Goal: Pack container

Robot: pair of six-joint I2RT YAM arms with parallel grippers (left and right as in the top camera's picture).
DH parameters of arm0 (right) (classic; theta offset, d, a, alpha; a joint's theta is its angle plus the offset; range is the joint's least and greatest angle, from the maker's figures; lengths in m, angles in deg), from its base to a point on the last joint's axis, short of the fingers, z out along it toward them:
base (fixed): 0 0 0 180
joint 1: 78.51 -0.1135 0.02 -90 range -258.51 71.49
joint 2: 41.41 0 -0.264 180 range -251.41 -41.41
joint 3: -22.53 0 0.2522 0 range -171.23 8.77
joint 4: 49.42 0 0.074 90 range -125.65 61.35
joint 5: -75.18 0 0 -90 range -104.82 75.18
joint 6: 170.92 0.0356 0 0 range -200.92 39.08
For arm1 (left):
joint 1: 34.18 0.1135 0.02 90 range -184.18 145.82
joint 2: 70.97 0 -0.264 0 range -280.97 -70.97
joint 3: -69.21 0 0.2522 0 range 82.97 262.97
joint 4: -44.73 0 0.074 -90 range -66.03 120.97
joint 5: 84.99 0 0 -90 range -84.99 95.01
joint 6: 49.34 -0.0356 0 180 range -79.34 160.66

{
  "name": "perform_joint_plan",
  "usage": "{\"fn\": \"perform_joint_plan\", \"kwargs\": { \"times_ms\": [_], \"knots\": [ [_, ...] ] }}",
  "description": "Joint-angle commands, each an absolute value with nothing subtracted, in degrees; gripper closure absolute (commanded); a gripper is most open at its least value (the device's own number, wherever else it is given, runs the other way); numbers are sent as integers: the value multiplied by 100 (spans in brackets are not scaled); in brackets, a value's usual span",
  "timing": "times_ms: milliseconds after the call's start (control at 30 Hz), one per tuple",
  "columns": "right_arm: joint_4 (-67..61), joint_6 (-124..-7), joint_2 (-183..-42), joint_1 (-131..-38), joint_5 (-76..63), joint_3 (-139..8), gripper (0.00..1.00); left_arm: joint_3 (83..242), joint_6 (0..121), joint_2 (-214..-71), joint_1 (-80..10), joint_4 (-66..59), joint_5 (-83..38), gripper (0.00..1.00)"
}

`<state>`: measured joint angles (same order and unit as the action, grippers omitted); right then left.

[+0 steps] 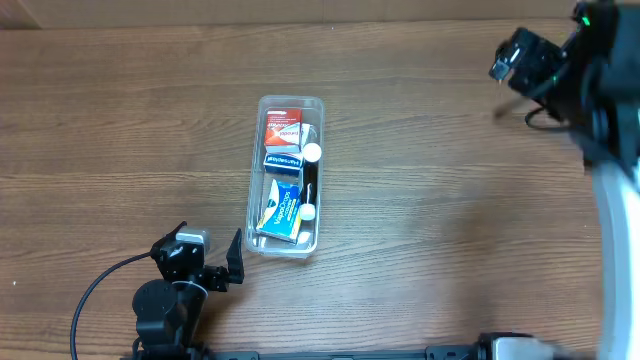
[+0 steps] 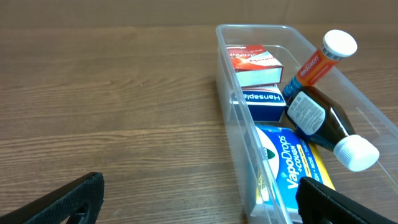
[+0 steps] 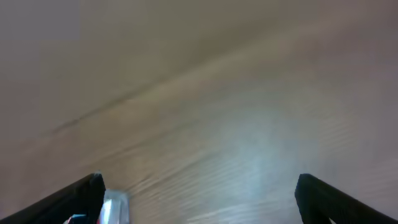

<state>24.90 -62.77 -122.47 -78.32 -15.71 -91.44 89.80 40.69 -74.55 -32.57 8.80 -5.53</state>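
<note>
On the brown wooden bench (image 1: 450, 150) lies the container (image 1: 254, 180), a long clear bin. It sits in the middle and a bit to the left, with its long side running from near to far. Our left arm (image 1: 165, 300) is at the near left. Our right arm (image 1: 560, 75) is at the far right, well apart from the bin. Both the left jaws and the right jaws are spread wide and hold nothing.

Inside the bin we see a blue and yellow box (image 2: 286, 165) at the near end, then a dark blue box (image 2: 264, 99), then a red and white box (image 2: 252, 62) at the far end. A dark bottle (image 2: 323, 121) with a white cap lies along the right side. An orange tube (image 2: 320, 59) leans beside it.

We think the packing is almost done, because we see nothing loose on the bench. The job now looks like backing away. To do it well, we should lift the left jaws up first and then pull them back, so they do not bump the thin wall.

The bin's near left corner is just beside the left jaws. From the left wrist, its left wall runs up between them. The right jaws see mostly bench, and just a bit of the bin.
</note>
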Motion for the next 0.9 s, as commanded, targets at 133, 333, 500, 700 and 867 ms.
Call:
{"fn": "perform_joint_plan", "kwargs": {
  "times_ms": [133,333,500,700,867],
  "knots": [
    [1561,-8203,-9073,-8112,-1730,-6001,0,8945,4102,-7391,-3233,917,-599,0],
    [523,-8174,-6723,-8112,-1153,-2783,0,8945,4102,-7391,-3233,917,-599,0],
    [33,-7696,-5390,-8101,-1125,-1245,0,8945,4102,-7391,-3233,917,-599,0],
    [-327,-7473,-4426,-8101,-996,-263,0,8945,4102,-7391,-3233,917,-599,0],
    [-432,-7468,-4157,-8101,-974,25,0,8945,4102,-7391,-3233,917,-599,0]
  ]
}}
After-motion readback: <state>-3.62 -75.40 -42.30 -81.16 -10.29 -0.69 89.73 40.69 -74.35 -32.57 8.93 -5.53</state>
